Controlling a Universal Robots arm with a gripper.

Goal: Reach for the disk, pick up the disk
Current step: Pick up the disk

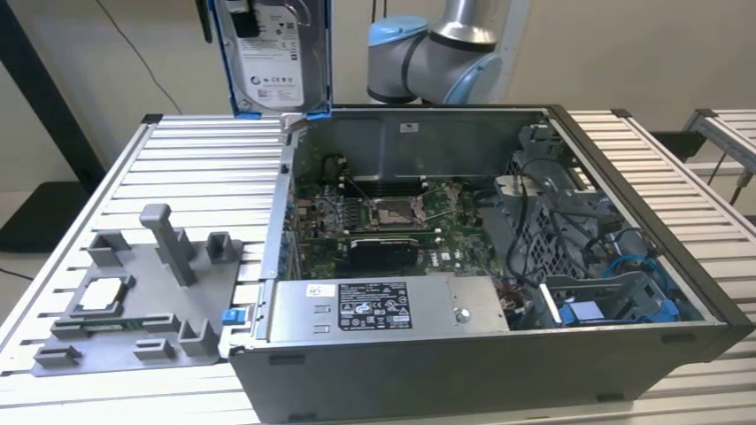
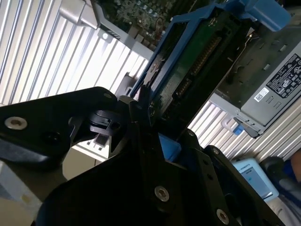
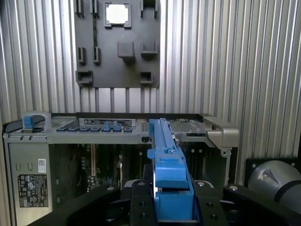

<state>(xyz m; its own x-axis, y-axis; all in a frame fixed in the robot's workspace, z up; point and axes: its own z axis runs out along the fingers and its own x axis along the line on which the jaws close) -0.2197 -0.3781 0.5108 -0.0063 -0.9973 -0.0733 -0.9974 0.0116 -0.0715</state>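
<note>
the gripper point(image 3: 171, 197), clamped on the disk point(image 1: 269, 57), hangs in open air, and beneath it lie the open computer case point(image 1: 449, 372) with its crowded inside, the bare slatted table point(image 1: 201, 168) just past the case wall, and farther out the grey fixture plate point(image 1: 154, 301) with its upright posts point(image 1: 165, 239).

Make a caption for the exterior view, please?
High up, the disk hangs above the open computer case, robot arm behind.

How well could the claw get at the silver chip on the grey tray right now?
Probably not: the claw is full, clamped on the disk. The chip itself lies uncovered on the tray.
</note>
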